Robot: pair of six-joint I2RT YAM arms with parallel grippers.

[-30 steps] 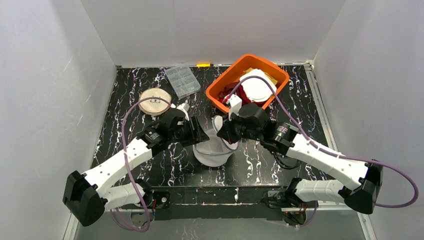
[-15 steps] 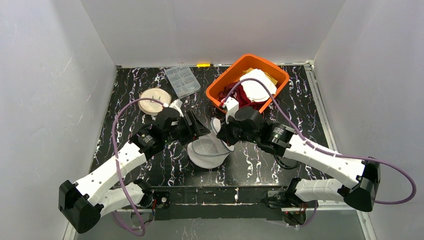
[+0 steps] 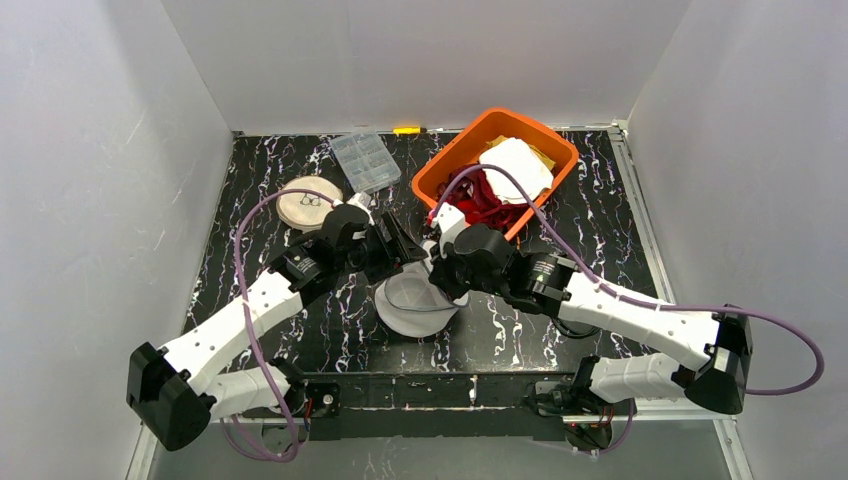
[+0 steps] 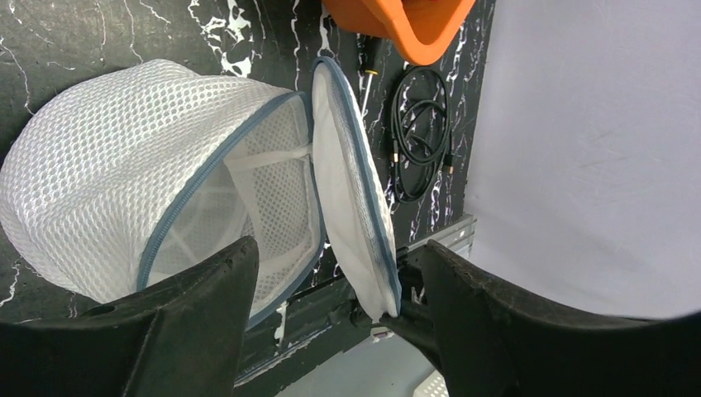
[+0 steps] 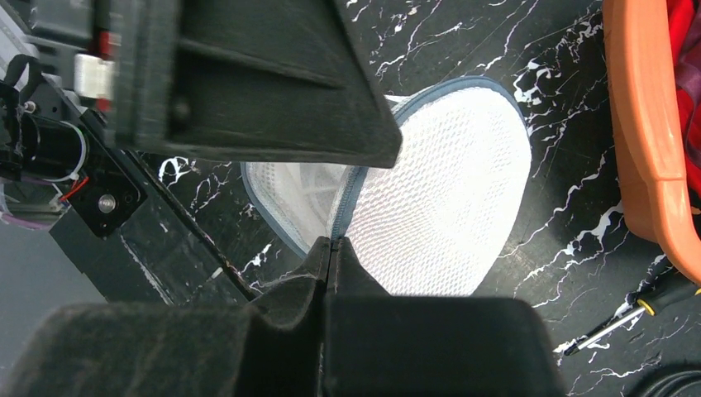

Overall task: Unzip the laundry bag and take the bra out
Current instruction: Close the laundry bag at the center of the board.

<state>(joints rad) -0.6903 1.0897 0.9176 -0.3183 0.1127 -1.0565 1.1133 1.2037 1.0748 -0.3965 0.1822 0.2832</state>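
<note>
Laundry bag (image 3: 415, 300) is sitting on the black marbled table (image 3: 250, 230) directly under both sets of jaws, with its zip already run most of the way round and its round flap (image 4: 351, 190) swinging off the mesh body. The left gripper (image 4: 339, 251) is holding its jaws spread wide, one finger on either side of the hanging flap and touching nothing firmly. It is probably waiting there to catch the flap or reach into the mouth. The right gripper (image 5: 331, 252) is keeping its jaws pressed together, and their tips are meeting right at the grey zip edge (image 5: 345, 203), so they are most likely pinching that rim to steady the bag and keep the mouth propped open.

Inside the opening only mesh and a pale strap are showing; whether that strap belongs to the bra is not clear, so the removal is, by my reading, not yet done.

Beyond the left jaws' tips, past the flap, an orange basket (image 3: 497, 165) is holding red and white cloth. A screwdriver (image 5: 612, 327) and a coiled black cable (image 4: 422, 132) are lying off to the side of the right jaws, just beside the basket and well apart from the bag.
</note>
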